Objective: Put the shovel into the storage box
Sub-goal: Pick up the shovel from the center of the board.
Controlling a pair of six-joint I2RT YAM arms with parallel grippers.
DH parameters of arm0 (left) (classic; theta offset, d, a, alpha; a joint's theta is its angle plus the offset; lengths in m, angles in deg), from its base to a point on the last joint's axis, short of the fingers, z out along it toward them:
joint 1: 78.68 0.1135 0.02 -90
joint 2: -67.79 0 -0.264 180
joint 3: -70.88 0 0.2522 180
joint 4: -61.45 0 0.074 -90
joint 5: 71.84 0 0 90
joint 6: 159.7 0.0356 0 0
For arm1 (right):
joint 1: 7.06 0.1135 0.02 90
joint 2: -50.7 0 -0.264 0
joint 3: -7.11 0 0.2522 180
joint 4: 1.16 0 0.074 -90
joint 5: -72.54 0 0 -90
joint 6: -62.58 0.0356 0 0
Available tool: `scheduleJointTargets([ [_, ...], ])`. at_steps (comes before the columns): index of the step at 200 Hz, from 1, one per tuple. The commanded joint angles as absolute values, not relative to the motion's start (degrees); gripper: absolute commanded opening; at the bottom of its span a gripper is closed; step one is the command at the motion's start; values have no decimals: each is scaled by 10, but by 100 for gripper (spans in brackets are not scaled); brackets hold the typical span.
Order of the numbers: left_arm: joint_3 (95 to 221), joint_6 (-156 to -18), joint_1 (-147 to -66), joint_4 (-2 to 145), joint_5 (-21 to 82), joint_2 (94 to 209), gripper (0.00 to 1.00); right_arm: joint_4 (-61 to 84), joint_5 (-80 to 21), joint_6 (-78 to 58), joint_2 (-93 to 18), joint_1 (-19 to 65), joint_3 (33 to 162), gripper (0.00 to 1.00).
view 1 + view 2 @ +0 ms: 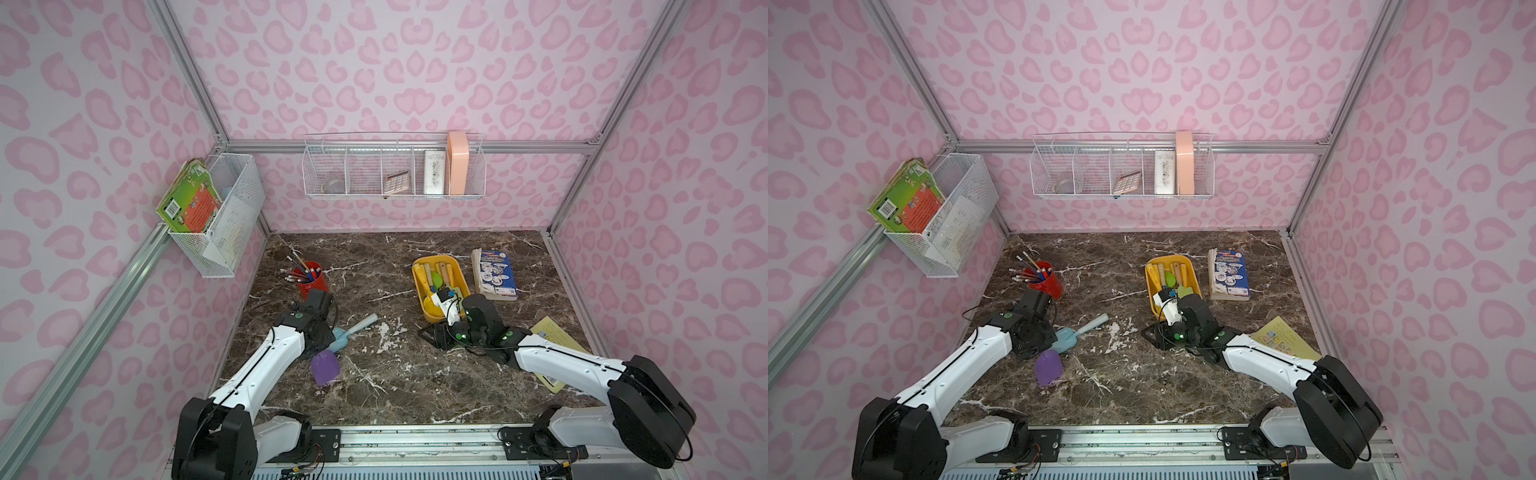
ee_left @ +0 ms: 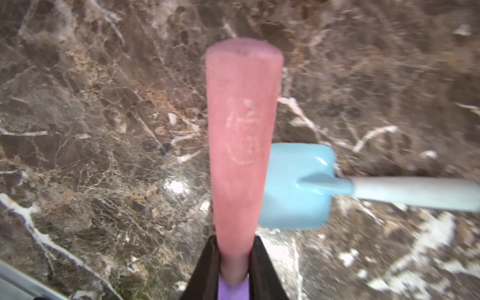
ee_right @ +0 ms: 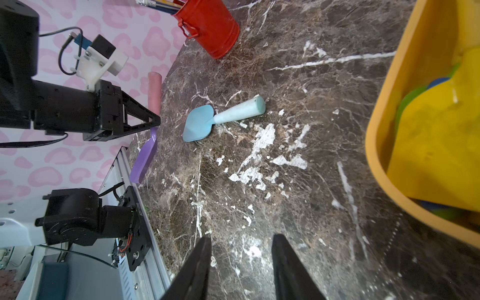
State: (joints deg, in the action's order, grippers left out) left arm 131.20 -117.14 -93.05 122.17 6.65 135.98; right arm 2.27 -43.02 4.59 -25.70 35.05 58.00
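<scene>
Clamping shut on the neck of the purple shovel (image 1: pixel 325 368), seemingly for a steady carry, the left tool (image 2: pixel 235 262) held it at the worktop's (image 1: pixel 415 374) near left, well apart from the storage box (image 3: pixel 376 166) at far right, beside which the right tool (image 3: pixel 241 241) hovered half-open and empty.

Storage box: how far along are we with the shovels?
Done: several shovels already lie in the storage box. In hand: the left gripper is shut on the pink handle of the purple shovel. Left: carry it to the box, then the blue shovel lying on the table. The right gripper is open and empty.
</scene>
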Motion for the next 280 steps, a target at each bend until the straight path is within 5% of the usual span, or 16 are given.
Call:
scheduleJointTargets([
  [1, 1341, -1171, -962, 1251, 83, 1347, 0, -29, -466, 61, -262, 351, 584, 44],
  [91, 1524, -1231, -1154, 1233, 36, 1474, 0, -90, -508, 101, -272, 354, 592, 54],
  [155, 1621, -1246, -1199, 1211, 30, 1570, 0, -136, -537, 139, -259, 353, 561, 62],
  [218, 1651, -1259, -1213, 1208, 24, 1593, 0, -219, -575, 197, -277, 355, 541, 61],
  [280, 1665, -1272, -1228, 1197, 35, 1608, 0, -238, -572, 224, -324, 355, 558, 50],
])
